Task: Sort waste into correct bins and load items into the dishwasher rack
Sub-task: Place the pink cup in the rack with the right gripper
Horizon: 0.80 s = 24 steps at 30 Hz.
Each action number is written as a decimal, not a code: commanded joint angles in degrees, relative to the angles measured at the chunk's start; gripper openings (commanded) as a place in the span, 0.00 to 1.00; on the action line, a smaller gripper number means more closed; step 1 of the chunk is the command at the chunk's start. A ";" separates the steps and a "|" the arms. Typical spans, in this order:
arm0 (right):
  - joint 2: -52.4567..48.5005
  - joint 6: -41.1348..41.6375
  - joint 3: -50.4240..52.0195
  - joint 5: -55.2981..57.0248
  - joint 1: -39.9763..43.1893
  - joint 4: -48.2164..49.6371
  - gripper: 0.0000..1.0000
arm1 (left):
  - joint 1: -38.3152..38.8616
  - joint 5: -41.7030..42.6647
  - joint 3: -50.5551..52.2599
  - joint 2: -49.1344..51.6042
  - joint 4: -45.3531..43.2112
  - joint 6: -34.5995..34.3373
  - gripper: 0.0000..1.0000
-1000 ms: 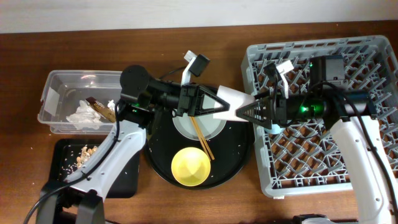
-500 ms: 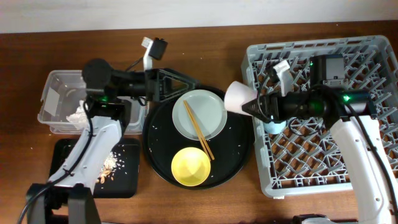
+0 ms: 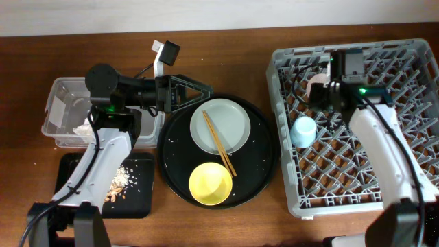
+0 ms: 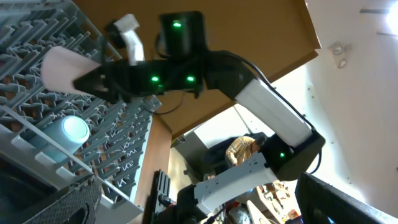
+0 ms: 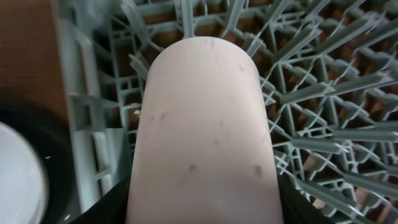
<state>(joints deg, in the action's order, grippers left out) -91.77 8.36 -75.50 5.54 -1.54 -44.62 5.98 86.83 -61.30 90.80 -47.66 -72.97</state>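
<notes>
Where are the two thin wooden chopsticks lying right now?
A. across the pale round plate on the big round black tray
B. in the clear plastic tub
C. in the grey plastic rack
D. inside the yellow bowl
A: the overhead view shows the thin wooden chopsticks lying slanted across the pale grey-green round plate, with their lower ends reaching onto the large round black tray.

No text, label, brand, number or sign can be read in any view. A pale patch is seen on the wall of the clear plastic tub [image 3: 68, 82], but no lettering can be made out on it.
</notes>
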 commanded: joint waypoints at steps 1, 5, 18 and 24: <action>-3.54 0.57 -0.68 2.08 0.11 1.22 0.45 | -0.13 0.63 -0.66 -0.83 -0.28 0.55 0.99; -4.15 0.52 -0.70 2.69 0.11 2.08 0.80 | -0.13 0.63 -0.66 -0.83 -0.28 0.55 0.99; -1.51 -2.54 -16.63 -22.71 -10.93 -26.03 0.93 | -0.13 0.52 -0.66 -0.83 -0.28 0.55 0.99; -7.02 -2.32 -12.76 -21.38 -25.57 -20.76 0.93 | -16.72 3.28 -0.72 -0.83 0.11 -2.54 0.99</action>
<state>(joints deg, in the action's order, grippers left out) -96.55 6.24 -90.04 -16.40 -24.64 -67.33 -2.81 88.27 -61.39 90.80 -47.33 -75.00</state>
